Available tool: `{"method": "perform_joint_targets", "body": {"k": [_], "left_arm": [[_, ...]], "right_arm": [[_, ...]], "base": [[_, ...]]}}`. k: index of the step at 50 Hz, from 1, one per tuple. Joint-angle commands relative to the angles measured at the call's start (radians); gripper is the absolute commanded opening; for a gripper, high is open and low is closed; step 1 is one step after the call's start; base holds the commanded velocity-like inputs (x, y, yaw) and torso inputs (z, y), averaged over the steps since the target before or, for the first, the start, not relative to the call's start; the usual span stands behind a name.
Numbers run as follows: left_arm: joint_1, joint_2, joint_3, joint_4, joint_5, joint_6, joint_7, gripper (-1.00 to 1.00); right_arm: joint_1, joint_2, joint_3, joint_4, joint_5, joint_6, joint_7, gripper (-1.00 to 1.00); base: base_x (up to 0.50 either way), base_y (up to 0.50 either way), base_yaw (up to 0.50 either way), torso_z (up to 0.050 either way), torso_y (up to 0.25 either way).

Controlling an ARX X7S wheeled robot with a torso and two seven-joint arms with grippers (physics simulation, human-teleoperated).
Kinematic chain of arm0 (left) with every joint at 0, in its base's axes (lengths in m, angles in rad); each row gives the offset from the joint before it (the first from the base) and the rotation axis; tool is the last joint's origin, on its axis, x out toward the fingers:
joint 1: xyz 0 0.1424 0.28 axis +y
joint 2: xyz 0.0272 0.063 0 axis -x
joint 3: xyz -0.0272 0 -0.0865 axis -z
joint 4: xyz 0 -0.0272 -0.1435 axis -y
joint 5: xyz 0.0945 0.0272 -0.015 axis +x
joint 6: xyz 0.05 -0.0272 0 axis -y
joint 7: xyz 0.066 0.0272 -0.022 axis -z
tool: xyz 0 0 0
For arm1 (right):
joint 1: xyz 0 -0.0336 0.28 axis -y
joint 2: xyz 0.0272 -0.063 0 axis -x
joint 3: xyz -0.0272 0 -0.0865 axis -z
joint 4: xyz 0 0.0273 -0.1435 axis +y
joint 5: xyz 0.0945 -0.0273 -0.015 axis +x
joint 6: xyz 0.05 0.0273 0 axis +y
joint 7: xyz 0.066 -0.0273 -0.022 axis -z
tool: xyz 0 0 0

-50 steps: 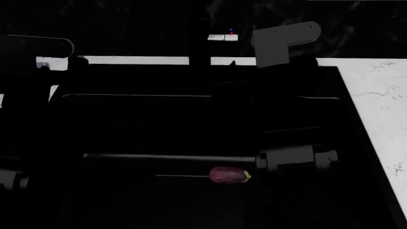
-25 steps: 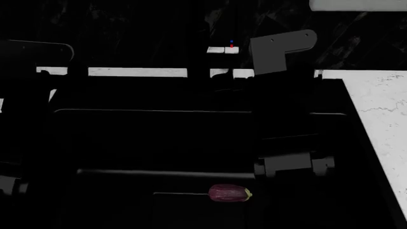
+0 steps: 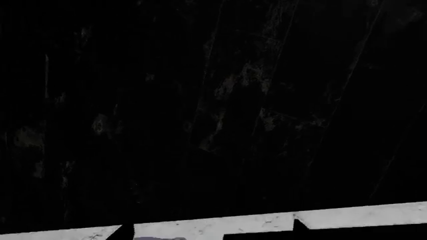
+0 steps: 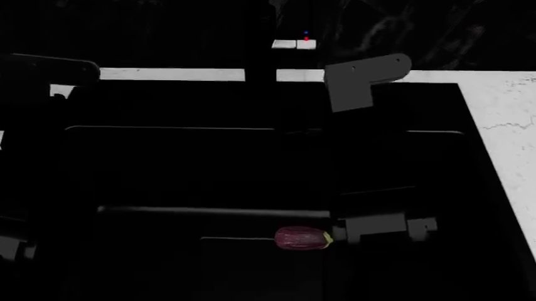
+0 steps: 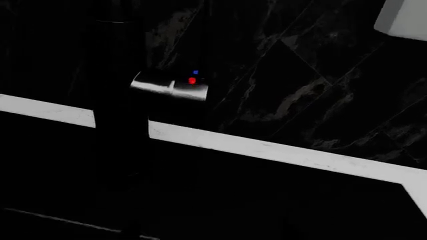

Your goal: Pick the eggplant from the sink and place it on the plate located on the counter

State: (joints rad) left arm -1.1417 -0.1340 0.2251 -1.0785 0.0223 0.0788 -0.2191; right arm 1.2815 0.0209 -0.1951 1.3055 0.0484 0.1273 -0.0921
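The small glossy dark-purple eggplant (image 4: 302, 238) lies on the floor of the large black rectangular sink (image 4: 167, 169), toward its near edge, yellow-green stem cap pointing at the right arm's grey gripper mount (image 4: 387, 227), which sits just beside it, probably lining up for a grasp. Its jaws are lost in the dark, so I cannot tell their state, nor the left gripper's. White marble counter (image 4: 511, 138) borders the sink's right edge; no plate shows.
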Motion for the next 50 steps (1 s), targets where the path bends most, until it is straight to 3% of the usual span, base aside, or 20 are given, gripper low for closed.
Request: {"method": "perform_joint_targets", "body": {"k": [1,11,44,45,47,50], "left_arm": [[0.008,-0.004,0.017,0.02,0.015,-0.012,-0.013,1.0],[0.026,-0.011,0.017,0.073,0.011,-0.035,-0.017,1.0],[0.028,-0.014,0.032,0.093,0.032,-0.071,-0.045,1.0],[0.032,0.019,-0.123,0.088,0.17,-0.076,0.006,1.0],[0.031,0.023,-0.118,0.075,0.17,-0.045,0.006,1.0],[0.029,0.022,-0.118,0.069,0.165,-0.038,0.007,1.0]], "right_arm": [[-0.002,-0.006,-0.019,0.0,0.001,0.014,-0.003,1.0],[0.004,-0.009,-0.035,-0.003,0.013,0.025,-0.006,1.0],[0.009,-0.008,-0.049,-0.005,0.026,0.042,-0.004,1.0],[-0.074,-0.002,0.026,-0.25,-0.04,0.157,-0.011,1.0],[-0.009,-0.012,0.014,-0.053,-0.04,0.077,-0.015,1.0],[0.01,-0.014,0.005,-0.006,-0.031,0.048,-0.013,1.0]], "base": [[0.0,0.0,0.0,0.0,-0.25],[0.0,0.0,0.0,0.0,-0.236],[0.0,0.0,0.0,0.0,0.0],[0.0,0.0,0.0,0.0,0.0],[0.0,0.0,0.0,0.0,0.0],[0.0,0.0,0.0,0.0,0.0]]}}
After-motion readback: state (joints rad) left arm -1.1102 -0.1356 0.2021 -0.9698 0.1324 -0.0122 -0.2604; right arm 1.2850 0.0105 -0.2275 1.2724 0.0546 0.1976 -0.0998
